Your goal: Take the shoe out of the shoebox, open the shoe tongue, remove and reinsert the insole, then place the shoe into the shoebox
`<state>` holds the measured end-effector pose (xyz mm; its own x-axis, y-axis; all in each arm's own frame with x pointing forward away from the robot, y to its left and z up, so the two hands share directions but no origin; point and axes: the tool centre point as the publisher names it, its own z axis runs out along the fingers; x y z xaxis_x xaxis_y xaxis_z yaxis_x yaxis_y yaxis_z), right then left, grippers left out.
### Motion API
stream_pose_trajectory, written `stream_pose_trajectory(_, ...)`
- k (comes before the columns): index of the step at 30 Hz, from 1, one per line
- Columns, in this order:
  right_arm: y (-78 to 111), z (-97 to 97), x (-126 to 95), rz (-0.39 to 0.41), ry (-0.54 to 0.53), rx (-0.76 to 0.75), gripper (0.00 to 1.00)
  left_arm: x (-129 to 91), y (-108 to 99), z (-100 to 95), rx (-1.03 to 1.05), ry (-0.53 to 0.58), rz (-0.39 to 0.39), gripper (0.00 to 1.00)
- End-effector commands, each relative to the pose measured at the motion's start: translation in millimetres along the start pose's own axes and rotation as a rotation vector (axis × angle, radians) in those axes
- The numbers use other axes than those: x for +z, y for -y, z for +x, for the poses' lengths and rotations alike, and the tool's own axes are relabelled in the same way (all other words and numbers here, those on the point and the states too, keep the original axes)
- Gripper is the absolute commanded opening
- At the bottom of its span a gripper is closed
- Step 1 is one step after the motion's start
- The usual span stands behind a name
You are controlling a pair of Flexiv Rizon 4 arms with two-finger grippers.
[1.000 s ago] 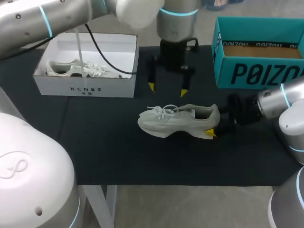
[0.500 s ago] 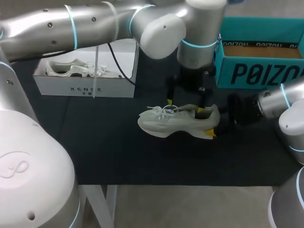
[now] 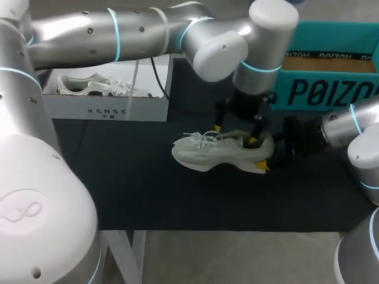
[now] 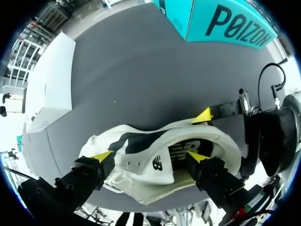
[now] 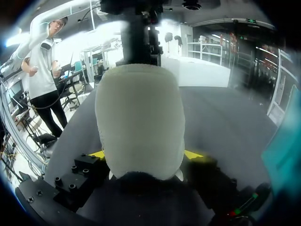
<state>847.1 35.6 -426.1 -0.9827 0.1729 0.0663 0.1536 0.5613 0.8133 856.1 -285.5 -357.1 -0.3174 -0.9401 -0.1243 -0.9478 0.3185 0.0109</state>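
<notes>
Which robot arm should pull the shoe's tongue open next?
The left one. Its open gripper hangs right over the shoe's opening, with one finger on each side. The right gripper is busy: it is shut on the heel, holding the shoe steady.

Knitted cloth upper, smooth matt sole on shoe (image 3: 222,151); matt dark covering on table (image 3: 148,195); smooth card for white shoebox (image 3: 106,109) and teal box (image 3: 320,92); glossy silver casing on left arm (image 3: 118,35).
</notes>
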Motion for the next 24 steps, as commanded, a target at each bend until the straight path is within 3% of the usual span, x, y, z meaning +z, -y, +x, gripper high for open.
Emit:
stream_pose_trajectory(1,-0.5,-1.1,1.5,0.001,0.001,0.001,0.0,3.2,0.8,0.0,0.002,0.026,-0.011,1.0)
stream_pose_trajectory(5,-0.5,-1.1,1.5,0.001,0.001,0.001,0.0,-4.0,-6.2,-16.4,-0.011,0.024,-0.008,0.98)
stream_pose_trajectory(9,-0.5,-1.1,1.5,0.001,0.001,0.001,0.0,-13.1,-14.9,-34.3,-0.025,0.034,0.002,0.72)
stream_pose_trajectory(10,-0.5,-1.1,1.5,0.001,0.001,0.001,0.0,-15.4,-16.8,-39.0,-0.032,0.029,0.003,0.49)
stream_pose_trajectory(12,-0.5,-1.1,1.5,0.001,0.001,0.001,0.0,-20.4,-19.6,-48.4,-0.039,0.014,0.002,0.39)
stream_pose_trajectory(14,-0.5,-1.1,1.5,0.001,0.001,0.001,0.0,-24.1,-21.8,-54.4,-0.044,-0.007,0.0,0.19)
stream_pose_trajectory(15,-0.5,-1.1,1.5,0.001,0.001,0.001,0.0,-25.6,-22.9,-56.7,-0.042,-0.015,-0.003,0.04)
stream_pose_trajectory(16,-0.5,-1.1,1.5,0.001,0.001,0.001,0.0,-26.6,-24.0,-58.2,-0.037,-0.027,-0.008,0.0)
stream_pose_trajectory(24,-0.5,-1.1,1.5,0.001,0.001,0.001,0.0,-31.3,-34.7,-72.4,-0.029,-0.215,-0.068,0.0)
